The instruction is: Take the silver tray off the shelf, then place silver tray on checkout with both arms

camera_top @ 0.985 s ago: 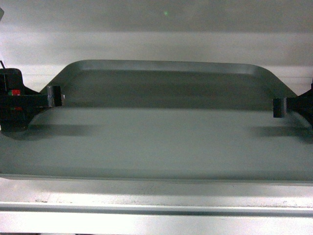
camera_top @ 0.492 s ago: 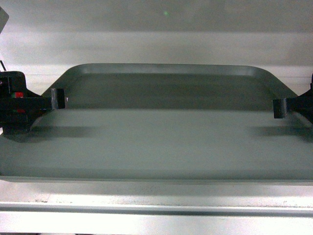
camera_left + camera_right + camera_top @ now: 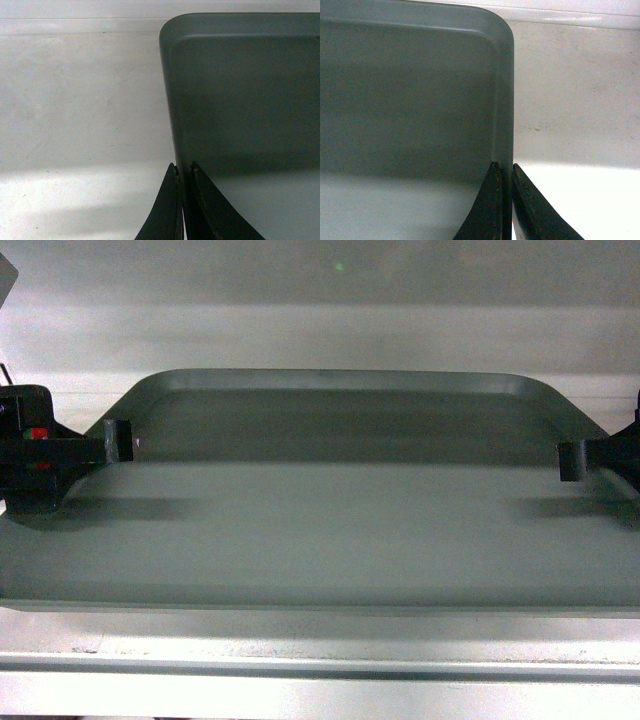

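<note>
The silver tray (image 3: 330, 510) fills most of the head view, lying over the pale shelf (image 3: 320, 660). My left gripper (image 3: 118, 438) is shut on the tray's left rim, one finger inside and one outside. In the left wrist view the left gripper (image 3: 183, 170) pinches the tray (image 3: 245, 90) rim edge. My right gripper (image 3: 572, 460) is shut on the right rim in the same way. The right wrist view shows the right gripper (image 3: 504, 167) clamping the tray (image 3: 405, 100) rim near its far corner. The checkout is out of view.
The shelf's back wall (image 3: 320, 300) rises close behind the tray. A flat front lip (image 3: 320, 685) runs along the bottom of the head view. Bare shelf board (image 3: 80, 100) lies left of the tray, and more shelf board (image 3: 575, 90) lies to its right.
The tray has shifted slightly toward me and downward in the head view, its far rim lower than a second ago. Both grippers keep hold of the rims.
</note>
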